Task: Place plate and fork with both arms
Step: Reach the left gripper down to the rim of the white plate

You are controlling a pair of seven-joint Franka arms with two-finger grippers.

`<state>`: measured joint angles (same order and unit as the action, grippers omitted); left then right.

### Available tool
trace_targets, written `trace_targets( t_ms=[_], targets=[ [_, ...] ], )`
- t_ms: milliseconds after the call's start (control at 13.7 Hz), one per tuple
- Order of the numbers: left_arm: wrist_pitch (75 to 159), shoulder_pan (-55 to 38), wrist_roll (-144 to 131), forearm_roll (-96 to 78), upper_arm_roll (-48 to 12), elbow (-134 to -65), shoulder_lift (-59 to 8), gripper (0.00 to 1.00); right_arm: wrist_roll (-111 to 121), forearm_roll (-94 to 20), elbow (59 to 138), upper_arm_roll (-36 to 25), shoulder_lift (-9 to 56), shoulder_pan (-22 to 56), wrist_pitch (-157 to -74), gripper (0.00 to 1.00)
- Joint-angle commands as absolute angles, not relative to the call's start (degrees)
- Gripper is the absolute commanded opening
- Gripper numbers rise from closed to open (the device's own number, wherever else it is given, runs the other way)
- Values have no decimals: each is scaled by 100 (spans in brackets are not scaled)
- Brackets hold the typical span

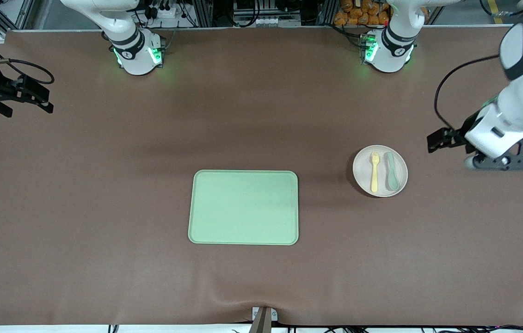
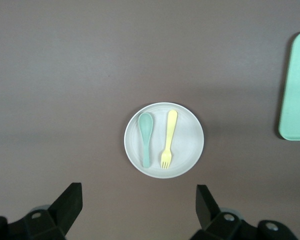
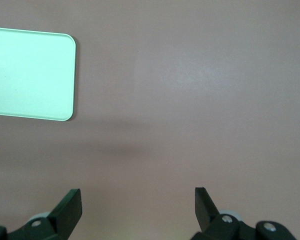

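Left gripper (image 2: 135, 210) open above brown table (image 1: 104, 208); right gripper (image 3: 137, 210) open.

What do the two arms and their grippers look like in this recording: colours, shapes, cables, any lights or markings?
Both arms are white, rounded and jointed, with black rings at the joints. Each base carries a small dark round mark and glows green. The left arm has a black cable looping to its wrist; the right arm has one too. The left gripper and right gripper are black, two-fingered, with flat wedge-shaped fingertips and silver screws.
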<state>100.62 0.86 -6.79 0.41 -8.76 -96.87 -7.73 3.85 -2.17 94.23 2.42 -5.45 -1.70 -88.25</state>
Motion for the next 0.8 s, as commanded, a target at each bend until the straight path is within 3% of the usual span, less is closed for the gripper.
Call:
trace_targets(
  t_ms=[0,729],
  targets=[
    [10493,114,-668,333,-896,-9869,-1246,100,369,-299,9343,229,-440,-167,-8798,100],
    [13295,615,-536,378,-914,-12119,-1669,100,369,-229,9290,229,-334,-176,-8780,100]
  ],
)
